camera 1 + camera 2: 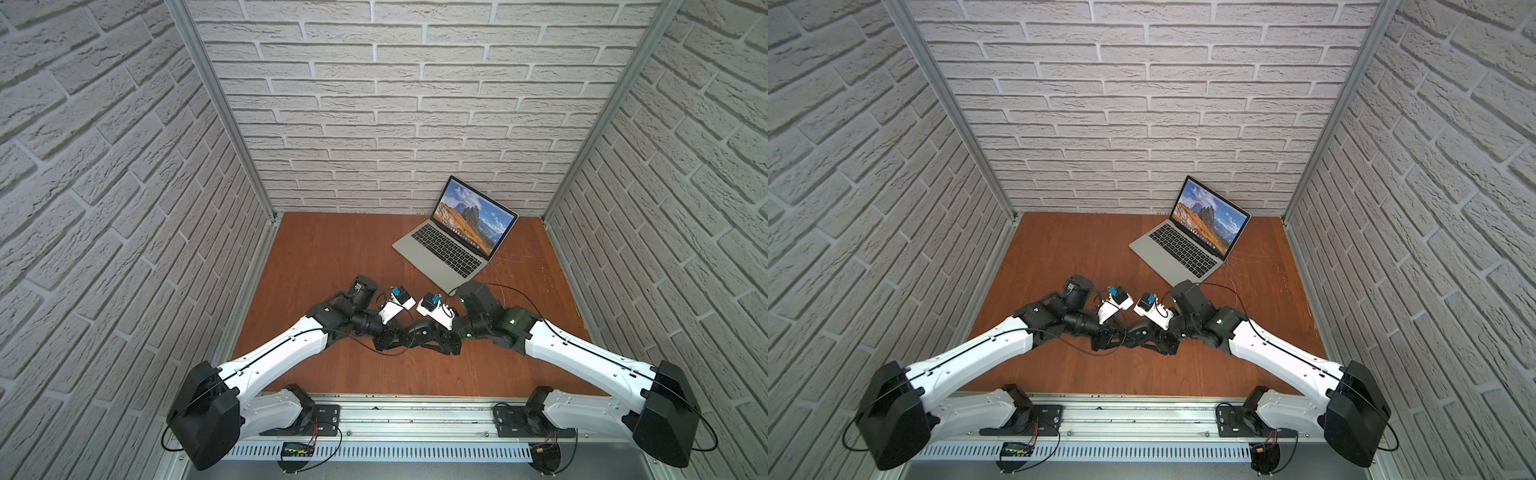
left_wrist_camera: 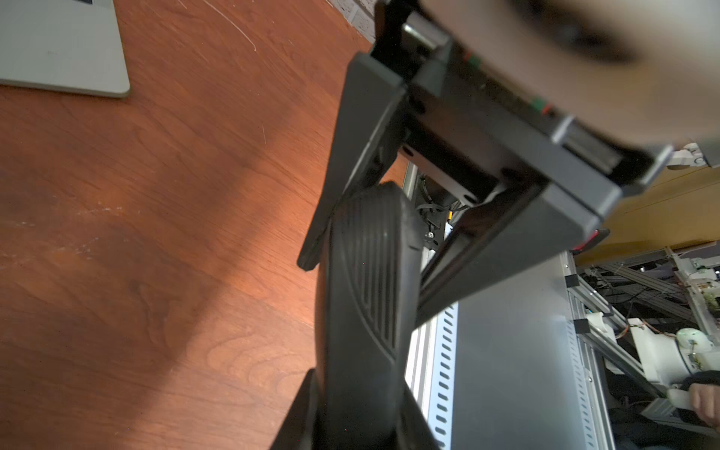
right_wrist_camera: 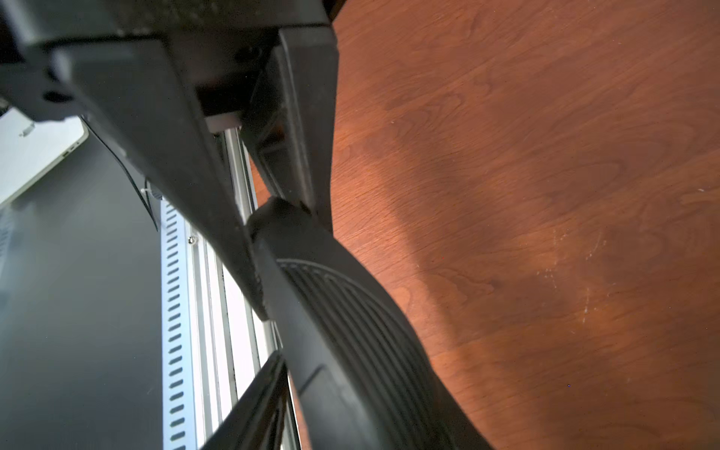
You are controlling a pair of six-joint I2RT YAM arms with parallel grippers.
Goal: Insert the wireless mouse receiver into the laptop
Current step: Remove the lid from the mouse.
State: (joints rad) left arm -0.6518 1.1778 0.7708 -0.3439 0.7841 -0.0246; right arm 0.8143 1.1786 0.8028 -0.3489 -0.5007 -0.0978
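A: What is seen nearest?
B: An aluminium rail (image 1: pixel 415 415) runs along the near edge, and both arm bases are mounted on it. From there the arms are stretched inward over the brown table (image 1: pixel 332 257) and brought together near its middle.

A: What is found between them?
B: A black mouse (image 1: pixel 417 328) is caught between the two arms. It is raised above the table.

A: How is the left gripper set?
B: In the right wrist view, the narrow end of the mouse is pinched by the left gripper. Both fingers (image 3: pixel 202 187) are pressed against it, so the mouse is clamped there.

A: And the right gripper?
B: The right gripper is placed around the other end of the mouse. One finger (image 2: pixel 358 136) is laid against the ribbed side, while a thin strip of background is seen beside the other. The gripper is being closed on the mouse there.

A: Where is the wireless mouse receiver?
B: It cannot be made out in any view.

A: And the laptop?
B: In both top views the laptop (image 1: pixel 440 249) is seen farther back on the right, well apart from the grippers. It is opened and turned at an angle, and a mountain landscape is shown on its screen. Behind it the white brick-pattern wall (image 1: pixel 374 104) is seen
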